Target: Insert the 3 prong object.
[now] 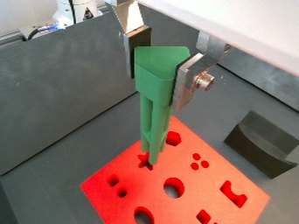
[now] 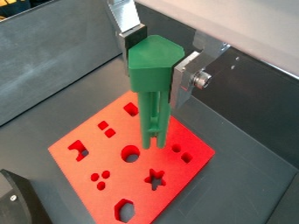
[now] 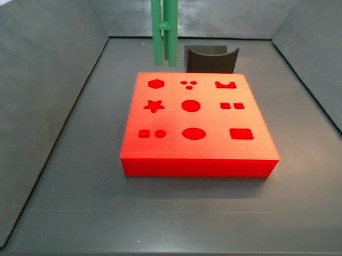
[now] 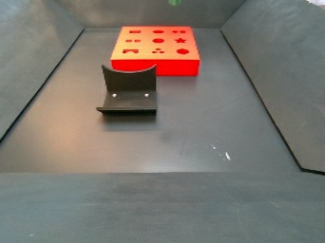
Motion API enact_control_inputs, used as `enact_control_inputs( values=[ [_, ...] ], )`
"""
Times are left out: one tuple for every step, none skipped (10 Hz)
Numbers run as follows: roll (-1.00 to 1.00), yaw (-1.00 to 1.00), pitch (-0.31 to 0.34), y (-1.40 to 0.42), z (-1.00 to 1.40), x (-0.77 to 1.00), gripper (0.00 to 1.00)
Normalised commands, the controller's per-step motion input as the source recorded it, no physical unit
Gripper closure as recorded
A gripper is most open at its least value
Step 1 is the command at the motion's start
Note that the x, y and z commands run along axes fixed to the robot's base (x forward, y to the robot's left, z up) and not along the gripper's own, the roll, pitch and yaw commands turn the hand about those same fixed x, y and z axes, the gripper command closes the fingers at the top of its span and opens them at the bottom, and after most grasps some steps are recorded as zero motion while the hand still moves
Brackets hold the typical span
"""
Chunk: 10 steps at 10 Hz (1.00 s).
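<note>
My gripper is shut on the wide head of the 3 prong object, a long bright green peg that hangs upright with its rods pointing down. Both wrist views show it, and here the silver fingers clamp the peg. The peg's lower end hangs over the red block with shaped holes, close to a star-shaped hole. In a side view the peg stands above the block's far edge, and the gripper is out of frame.
A dark grey curved holder stands on the dark floor beside the red block; it also shows in both wrist views. Grey sloping walls enclose the floor.
</note>
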Motion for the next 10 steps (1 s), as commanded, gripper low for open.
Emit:
enact_control_inputs(
  values=[
    [-0.11,-0.52,-0.134,0.38,-0.25,0.03,1.0],
    [0.0,-0.84,-0.071,0.2,-0.35,0.12,1.0],
    [0.0,-0.98,0.0,0.07,-0.44,0.17,1.0],
    [0.0,-0.99,0.0,0.07,-0.45,0.15,1.0],
    [0.0,-1.0,0.0,0.08,-0.43,0.14,1.0],
    [0.0,-0.98,0.0,0.08,-0.21,0.14,1.0],
    [-0.01,-0.7,0.0,0.3,0.12,0.19,1.0],
    [-0.06,-0.54,0.019,0.39,0.37,0.38,1.0],
    [-0.02,-0.62,0.051,0.33,0.32,0.41,1.0],
    [-0.02,-0.62,0.047,0.34,0.07,0.42,1.0]
  ],
)
